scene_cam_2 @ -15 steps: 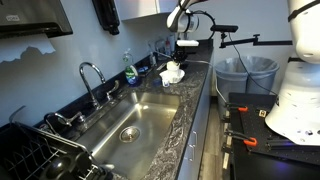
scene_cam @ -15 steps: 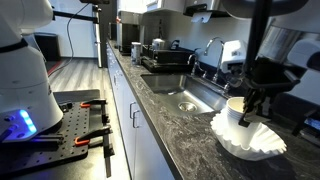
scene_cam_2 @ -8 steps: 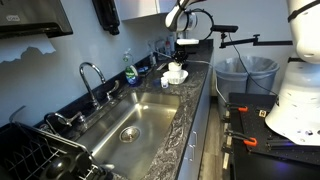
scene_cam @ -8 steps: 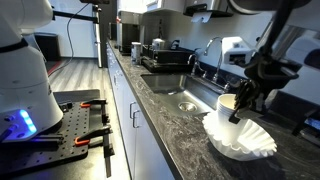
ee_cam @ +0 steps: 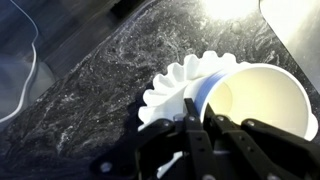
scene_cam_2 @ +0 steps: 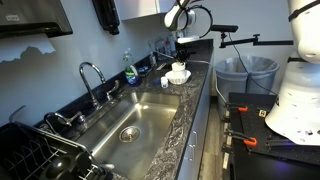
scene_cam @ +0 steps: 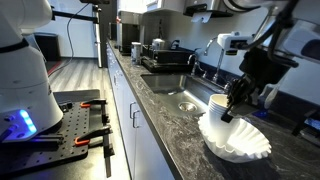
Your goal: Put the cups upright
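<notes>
**Cups held over bowl, tilted**

Jaws: clenched on the cups (scene_cam: 217,104). In the wrist view the dark fingers (ee_cam: 192,125) meet the near rim of the cups (ee_cam: 258,100). Cannot tell whether one finger sits inside the mouth.

Cups: white, smooth-walled, directly at the jaws. In an exterior view they lean, mouth up and angled away from the jaws, base down toward the bowl (scene_cam: 236,141). In the wrist view the open mouth faces the camera. Number of cups in the stack not readable. Cannot tell whether the base touches the bowl or hangs just clear of it. In an exterior view the cups (scene_cam_2: 178,67) are small but show right under the jaws.

Bowl: white, fluted, wide, just below the jaws and resting flat on the dark speckled tabletop (scene_cam: 170,130). Its frilled edge (ee_cam: 180,85) spreads out past the cups on the side away from the jaws. It also shows under the cups in an exterior view (scene_cam_2: 175,78).

Surroundings: steel sink (scene_cam_2: 135,120) set in the tabletop, well apart from the jaws. Faucet (scene_cam_2: 88,78) behind the sink. Bottle of blue liquid (scene_cam_2: 129,70) at the back edge, between the faucet and the jaws. Grey bins (scene_cam_2: 245,72) stand beyond the jaws, off the tabletop.
</notes>
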Available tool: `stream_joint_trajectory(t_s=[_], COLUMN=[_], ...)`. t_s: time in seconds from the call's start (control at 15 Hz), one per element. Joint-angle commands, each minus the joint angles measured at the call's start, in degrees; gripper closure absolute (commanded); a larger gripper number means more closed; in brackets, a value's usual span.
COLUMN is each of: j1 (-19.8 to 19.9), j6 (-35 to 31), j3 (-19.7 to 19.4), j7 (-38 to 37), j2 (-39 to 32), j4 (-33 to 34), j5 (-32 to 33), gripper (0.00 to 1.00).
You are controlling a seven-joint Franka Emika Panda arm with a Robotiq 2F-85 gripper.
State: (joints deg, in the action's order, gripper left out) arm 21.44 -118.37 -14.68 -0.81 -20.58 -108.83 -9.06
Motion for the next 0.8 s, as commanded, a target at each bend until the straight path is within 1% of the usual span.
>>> stream_joint_trajectory(t_s=[0.0,0.33,0.73], j1=[-0.64,-0.29,0.14], j6=[1.33,0.03,0.66], j3=[-0.63,-0.43,-0.14], j7=[-1.42,-0.98,-0.53], j2=[-0.84,-2.69,-4.98], j4=[1.91,3.73,6.75], j5=[1.02,0.35,0.01], gripper=[0.98,0.98,0.98])
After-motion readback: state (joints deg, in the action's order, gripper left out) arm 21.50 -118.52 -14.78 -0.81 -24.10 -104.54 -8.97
